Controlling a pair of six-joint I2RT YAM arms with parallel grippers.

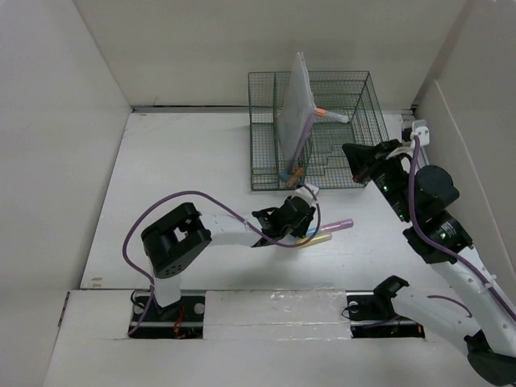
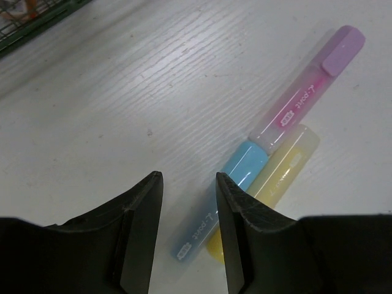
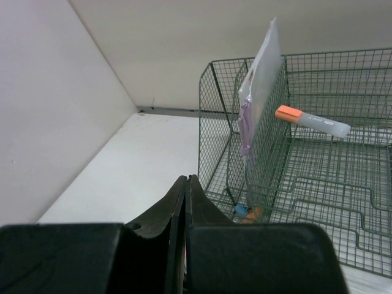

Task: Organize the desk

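Left gripper (image 2: 188, 184), narrowly parted and empty, above bench (image 2: 122, 92); blue highlighter (image 2: 242, 168) at 1 o'clock looks light, slick, prone to rolling: pinch mid-barrel. Right gripper (image 3: 187, 184) closed, empty.

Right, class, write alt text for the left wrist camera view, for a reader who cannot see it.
A purple highlighter, a blue highlighter and a yellow highlighter lie bunched on the white desk. The left gripper, black fingers open and empty, hangs beside the blue one. A corner of a green wire basket shows top left.
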